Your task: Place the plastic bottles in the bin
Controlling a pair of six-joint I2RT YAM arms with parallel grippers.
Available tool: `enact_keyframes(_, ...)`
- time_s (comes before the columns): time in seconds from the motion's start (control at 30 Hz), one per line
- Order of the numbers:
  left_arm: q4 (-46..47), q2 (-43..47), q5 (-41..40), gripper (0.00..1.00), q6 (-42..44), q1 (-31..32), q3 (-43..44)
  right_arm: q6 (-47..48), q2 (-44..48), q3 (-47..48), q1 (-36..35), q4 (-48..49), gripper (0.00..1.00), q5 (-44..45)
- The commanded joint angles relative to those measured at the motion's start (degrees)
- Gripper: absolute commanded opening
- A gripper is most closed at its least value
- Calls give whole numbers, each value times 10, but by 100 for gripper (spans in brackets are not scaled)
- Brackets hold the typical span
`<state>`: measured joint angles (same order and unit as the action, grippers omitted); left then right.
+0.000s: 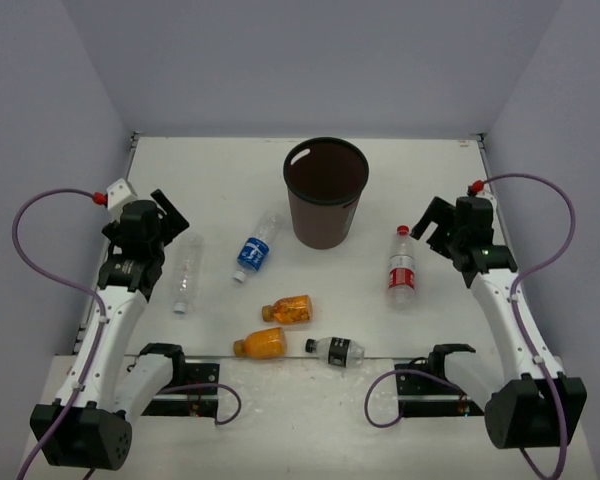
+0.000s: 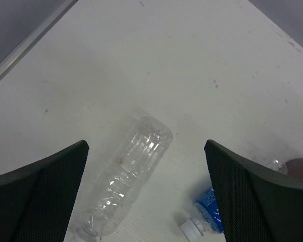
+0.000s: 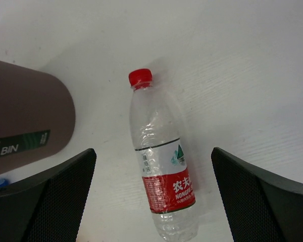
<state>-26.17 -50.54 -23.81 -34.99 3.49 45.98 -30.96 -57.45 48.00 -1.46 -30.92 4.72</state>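
**Bottles lie about the bin.** A round, tapered dark brown plastic bin with a black rim (image 1: 325,225) stands upright at the far middle of the white worktop (image 1: 210,170). All six small plastic bottles lie on their sides outside it.

A plain clear plastic bottle (image 1: 187,270) lies at the left, its cap towards the near edge. The left jaws hang above it, spread wide and holding nothing. In the left wrist view the bottle shows in the gap between them.

A clear bottle with a blue label (image 1: 257,248) lies just left of the bin, its white cap pointing near-left.

On the bin's right lies a clear bottle with a red cap and red label (image 1: 403,268), cap pointing to the far side. The right jaws are over it, also wide apart and holding nothing.

Nearer the arms, one stubby orange bottle (image 1: 288,309) lies near a second stubby orange bottle (image 1: 261,343), the two not touching. A short clear bottle with a black cap (image 1: 336,349) lies just right of the second, its cap turned towards it.
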Motion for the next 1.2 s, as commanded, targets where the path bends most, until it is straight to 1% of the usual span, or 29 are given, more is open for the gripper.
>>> enact_keyframes(0.0, 19, 7, -25, 100, -16, -4, -15, -6, -66, -19, 2, 66, 99, -40)
enact_keyframes(0.2, 24, 14, -37, 100, -24, -4, -25, -12, -148, -43, 2, 118, 99, -86)
enact_keyframes(0.27, 23, 13, -43, 100, -28, -4, -29, -14, -180, -54, 1, 144, 99, -121)
enact_keyframes(0.33, 23, 11, -48, 100, -31, -4, -33, -20, -203, -66, -1, 164, 99, -138)
enact_keyframes(0.37, 23, 10, -50, 100, -32, -4, -34, -26, -212, -69, -2, 168, 98, -130)
enact_keyframes(0.4, 24, 7, -50, 100, -32, -5, -35, -31, -226, -62, -2, 167, 88, -118)
enact_keyframes(0.53, 24, -7, -47, 100, -30, -4, -39, -46, -235, -58, -2, 157, 71, -97)
enact_keyframes(0.6, 28, -17, -43, 100, -30, -4, -43, -50, -228, -61, -2, 153, 56, -83)
enact_keyframes(0.7, 33, -26, -39, 100, -31, -4, -48, -51, -220, -62, -2, 143, 36, -58)
enact_keyframes(0.73, 34, -28, -37, 100, -30, -4, -50, -50, -214, -61, -2, 138, 31, -55)
enact_keyframes(0.77, 37, -32, -30, 100, -28, -4, -51, -44, -202, -57, -2, 130, 23, -53)
enact_keyframes(0.8, 41, -35, -25, 100, -24, -4, -52, -38, -185, -49, -2, 122, 17, -52)
enact_keyframes(0.87, 57, -38, -17, 100, -13, -5, -57, -30, -149, -23, -3, 104, 14, -50)
enact_keyframes(0.93, 70, -47, -1, 100, -1, -4, -62, -11, -105, 20, -4, 91, 14, -54)
enact_keyframes(1.0, 80, -57, 14, 100, 21, -4, -64, -6, -57, 93, -10, 95, 15, -74)
enact_keyframes(1.03, 86, -62, 22, 100, 31, -4, -65, -3, -51, 122, -18, 102, 16, -85)
enact_keyframes(1.07, 94, -68, 28, 100, 39, -4, -70, 5, -28, 159, -34, 116, 16, -99)
enact_keyframes(1.1, 98, -72, 31, 100, 41, -4, -70, 15, -23, 167, -55, 119, 17, -97)
enact_keyframes(1.17, 122, -84, 40, 100, 66, -4, -76, 91, -23, 262, -143, 184, 20, -59)
